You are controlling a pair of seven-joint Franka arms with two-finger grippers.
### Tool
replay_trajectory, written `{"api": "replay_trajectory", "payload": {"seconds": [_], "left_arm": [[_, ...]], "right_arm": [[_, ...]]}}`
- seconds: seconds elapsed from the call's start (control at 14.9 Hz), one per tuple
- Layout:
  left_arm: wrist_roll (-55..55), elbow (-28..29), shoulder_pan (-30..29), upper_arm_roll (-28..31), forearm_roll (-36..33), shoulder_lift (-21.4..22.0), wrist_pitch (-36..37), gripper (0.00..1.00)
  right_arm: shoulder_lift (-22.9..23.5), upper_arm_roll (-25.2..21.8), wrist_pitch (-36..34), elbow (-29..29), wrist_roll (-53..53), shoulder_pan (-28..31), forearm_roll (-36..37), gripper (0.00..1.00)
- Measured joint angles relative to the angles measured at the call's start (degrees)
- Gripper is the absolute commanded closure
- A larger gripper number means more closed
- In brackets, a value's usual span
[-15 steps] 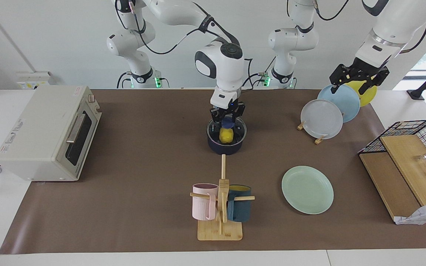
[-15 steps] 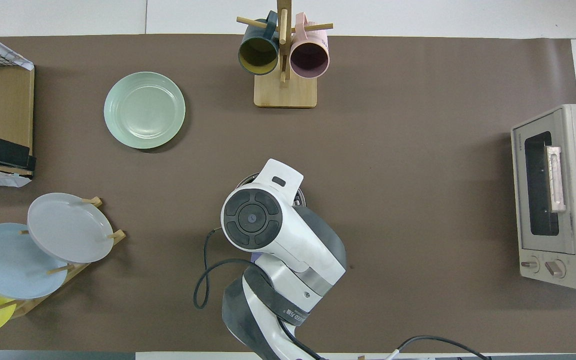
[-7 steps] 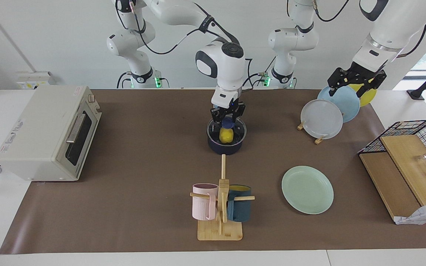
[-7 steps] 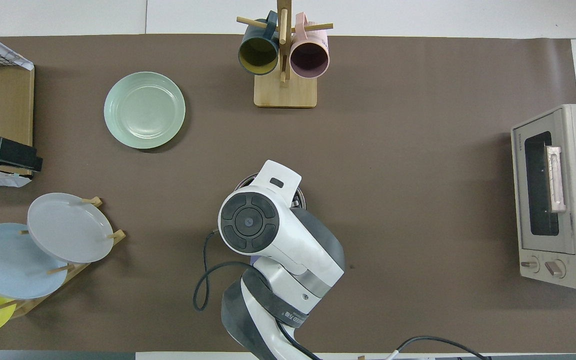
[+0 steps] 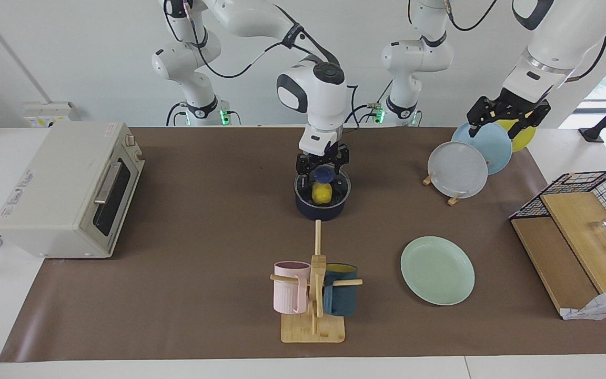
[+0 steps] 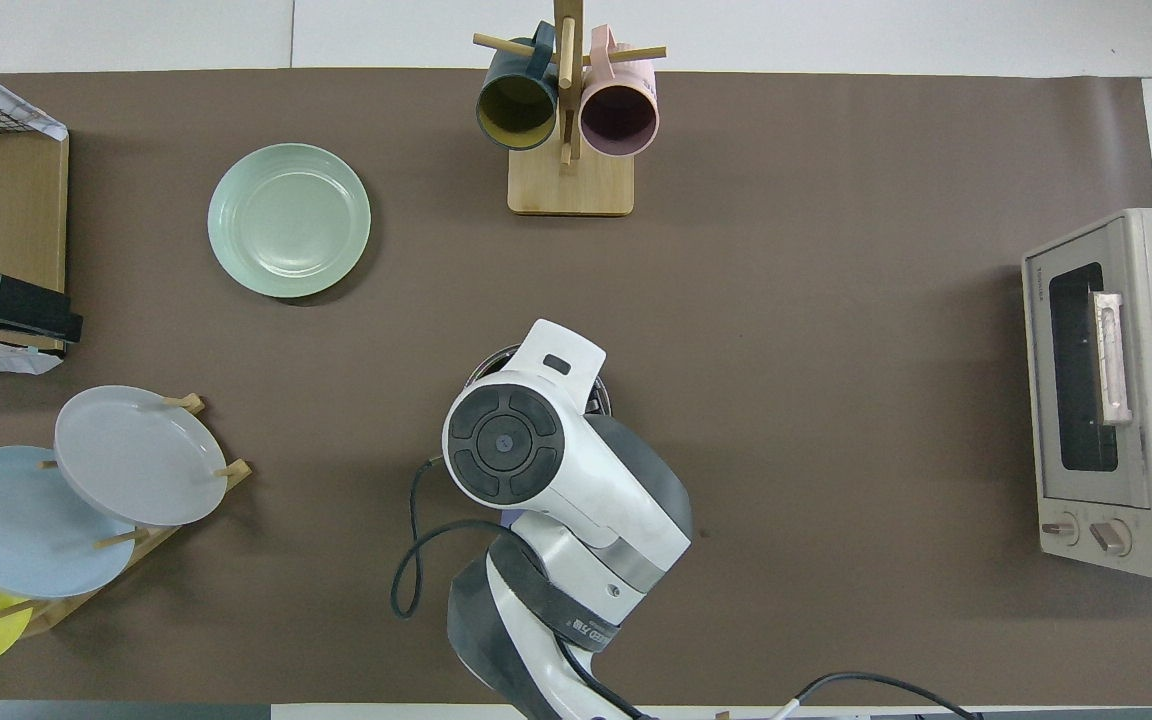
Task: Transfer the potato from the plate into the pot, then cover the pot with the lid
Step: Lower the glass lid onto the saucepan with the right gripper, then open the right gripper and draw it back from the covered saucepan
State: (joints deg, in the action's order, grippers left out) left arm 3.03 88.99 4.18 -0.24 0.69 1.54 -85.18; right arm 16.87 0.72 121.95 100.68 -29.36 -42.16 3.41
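Potato (image 5: pixel 322 193) lies inside the pot (image 5: pixel 320 212), which sits mid-table in the half nearer the robots. I can see the potato's yellow through the glass of the lid (image 5: pixel 341 185), which looks seated flat on the pot's rim. The right gripper (image 5: pixel 323 167) hangs straight down over it, and its fingers look spread, one on each side of the lid's blue knob (image 5: pixel 324 172), with a little daylight showing, so they seem not to be pinching it. That is the relation that matters: the knob is directly below and between the fingertips, so I'd judge a plain vertical lift would clear it, while any sideways drift could catch the knob and drag the lid askew. Toward the left arm's end of the table, the left gripper (image 5: pixel 508 117) waits in the air near the rack of upright plates (image 5: pixel 454 199), fingers apart and holding nothing. Farther from the robots than the pot lies the mint-green plate (image 5: pixel 437 270), bare, and beside it the mug stand (image 5: pixel 312 329). Both steps look done to me.
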Motion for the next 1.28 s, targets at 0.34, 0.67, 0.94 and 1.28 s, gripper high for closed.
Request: {"api": "replay_trajectory", "payload": {"seconds": [0.34, 0.67, 0.94, 1.28], "left_arm": [[0.00, 0.00, -0.02, 0.00, 0.00, 0.01, 0.15, 0.00], [0.00, 0.00, -0.02, -0.16, 0.00, 0.01, 0.11, 0.00], [0.00, 0.05, -0.02, -0.20, 0.00, 0.01, 0.11, 0.00], [0.00, 0.15, -0.01, -0.57, 0.00, 0.01, 0.11, 0.00]], "right_arm": [[-1.26, -0.51, -11.61, -8.81, 3.73, 6.48, 0.17, 0.00], [-5.35, -0.83, -27.17, -17.65, 17.60, 22.26, -0.61, 0.00], [-9.87, -0.87, -34.08, -17.55, 19.71, 28.72, -0.93, 0.00], [-16.41, -0.69, -30.34, -9.64, 22.11, 31.81, -0.92, 0.00]]}}
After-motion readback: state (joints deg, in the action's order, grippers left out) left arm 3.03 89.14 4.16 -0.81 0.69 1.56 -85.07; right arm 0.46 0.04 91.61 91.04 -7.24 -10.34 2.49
